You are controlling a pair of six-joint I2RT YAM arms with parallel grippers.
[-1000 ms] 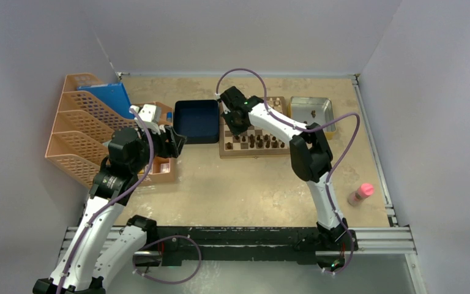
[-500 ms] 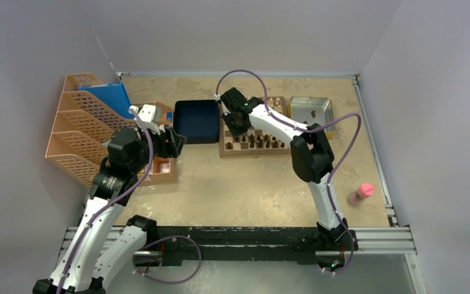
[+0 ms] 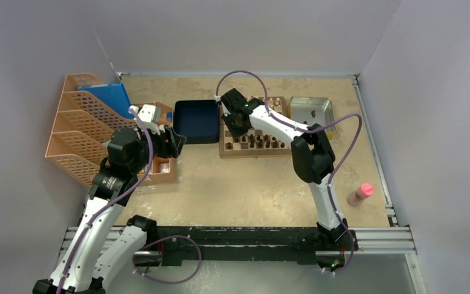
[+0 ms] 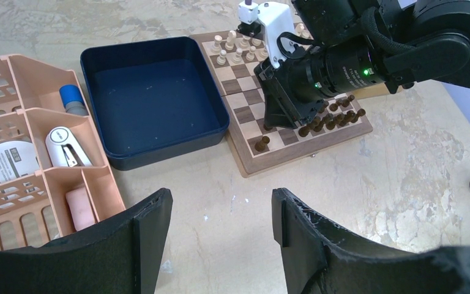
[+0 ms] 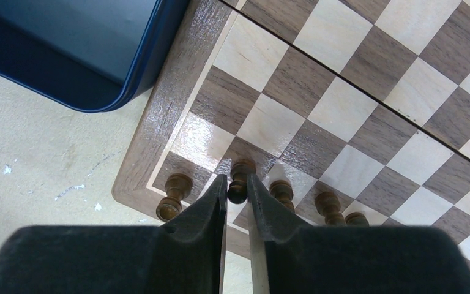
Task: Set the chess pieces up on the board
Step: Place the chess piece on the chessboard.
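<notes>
At the board's lower left corner, right wrist view: the right gripper [image 5: 237, 184] is opening around one dark piece [image 5: 240, 173], which stands upright between the fingertips.
Board [image 5: 159, 141]: lies flat in the upper centre of the overhead view, its left border just beside the blue tray [image 3: 197, 120].
Chess pieces [image 4: 336, 116]: dark men are bunched along the board's near edge. One stands just left of the piece between the fingertips and three more just right of it in the right wrist view. Light men [image 4: 232, 46] stand along the far edge.
Left gripper [image 4: 220, 202]: released, with the jaws well apart and nothing between them. It hangs over bare table at the bottom of the left wrist view, well short of the board.
Silver tray [image 3: 292, 110]: just right of the board in the overhead view, with one small dark object inside, too small to identify.
Peach organiser [image 4: 12, 122]: left of the blue tray and touching it. It holds stationery.
Pink object [image 3: 361, 193]: lies alone at the right of the overhead view, well apart from the board.
</notes>
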